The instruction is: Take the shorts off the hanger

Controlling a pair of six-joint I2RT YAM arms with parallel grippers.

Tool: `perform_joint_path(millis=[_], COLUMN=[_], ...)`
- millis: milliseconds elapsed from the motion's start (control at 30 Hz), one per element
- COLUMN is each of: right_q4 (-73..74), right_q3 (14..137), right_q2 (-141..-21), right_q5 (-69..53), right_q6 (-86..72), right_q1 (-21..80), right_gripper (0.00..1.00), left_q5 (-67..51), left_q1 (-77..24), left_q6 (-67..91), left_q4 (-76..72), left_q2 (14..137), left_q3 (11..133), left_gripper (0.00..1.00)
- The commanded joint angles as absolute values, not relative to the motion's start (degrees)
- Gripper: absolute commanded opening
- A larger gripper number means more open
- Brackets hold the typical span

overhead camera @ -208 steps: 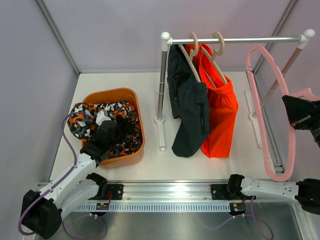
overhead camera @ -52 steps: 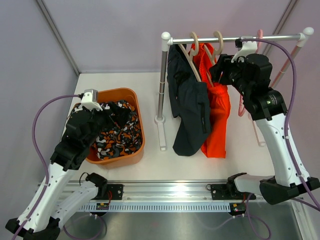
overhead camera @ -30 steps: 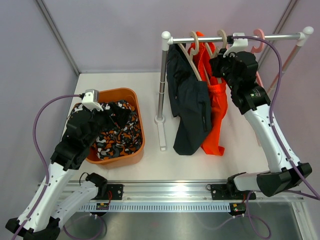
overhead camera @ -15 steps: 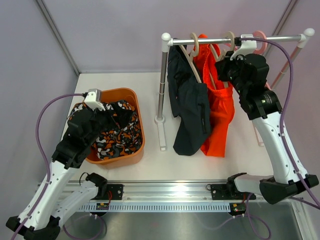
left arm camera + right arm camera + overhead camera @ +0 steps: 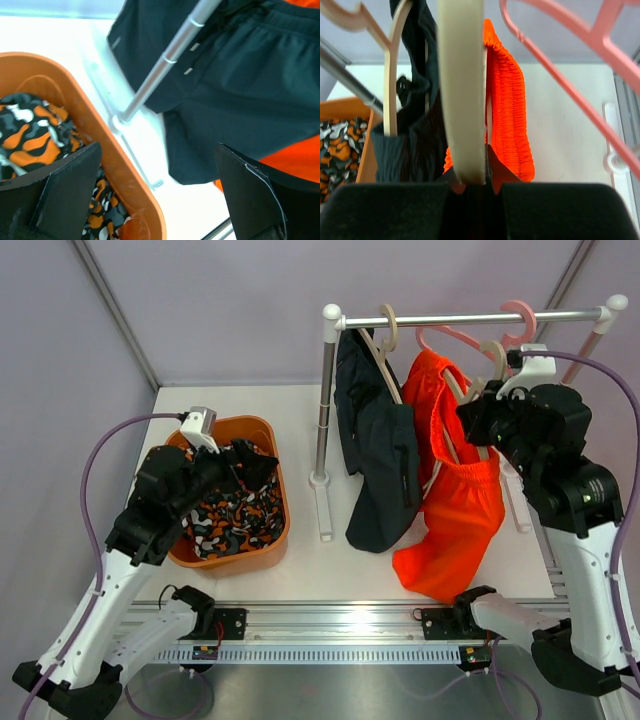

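Note:
My right gripper (image 5: 482, 405) is shut on a beige hanger (image 5: 492, 353) that carries the bright orange shorts (image 5: 460, 510); its hook is off the rail (image 5: 570, 315), and the shorts dangle to the right of the navy shorts. In the right wrist view the hanger (image 5: 462, 90) sits clamped in my right gripper (image 5: 472, 182), orange waistband (image 5: 509, 100) behind it. The dark navy shorts (image 5: 380, 460) hang on another beige hanger (image 5: 386, 325) on the rail. The camouflage shorts (image 5: 225, 522) lie in the orange basket (image 5: 281, 510). My left gripper (image 5: 235, 465) hovers open over the basket, holding nothing (image 5: 160, 200).
A bare pink hanger (image 5: 518, 320) hangs on the rail behind my right gripper. The rack's left post (image 5: 324, 410) stands between the basket and the navy shorts. The enclosure's walls close in the table on the left, back and right.
My right gripper has lifted the beige hanger with the orange shorts off the rail and carried it right and toward the near edge. The left arm has risen a good way over the basket.

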State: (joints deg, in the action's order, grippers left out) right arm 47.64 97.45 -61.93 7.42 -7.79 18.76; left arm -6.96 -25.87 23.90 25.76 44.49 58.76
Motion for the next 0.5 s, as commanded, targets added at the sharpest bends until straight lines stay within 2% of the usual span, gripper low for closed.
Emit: perform_joint_path(millis=[0,100,233,467], right_q4=[53.51,58.09,57.57,57.13], right_q3=[100.46,100.90,101.07,108.54], right_q2=[-58.19,-55.55,-48.63,-45.35], right_q5=[3.10,-1.47,-5.79,-18.09], right_q6=[-10.10,-12.12,-14.41,-16.52], right_q1=[19.25,19.16,19.16,19.07], right_gripper=[0.00,0.00,0.00,0.00], left_q5=[-15.35,-18.80,-15.56,-14.41], left_q1=[-26.02,-26.63,-31.02,-37.26], left_q6=[23.38,24.96,23.30,22.85], left_q4=[20.66,18.11,18.28,16.97], left_q2=[46.05,47.81,50.27,52.73], left_q3=[62.57,63.80,66.52,69.43], left_gripper=[0.99,0.99,0.99,0.99])
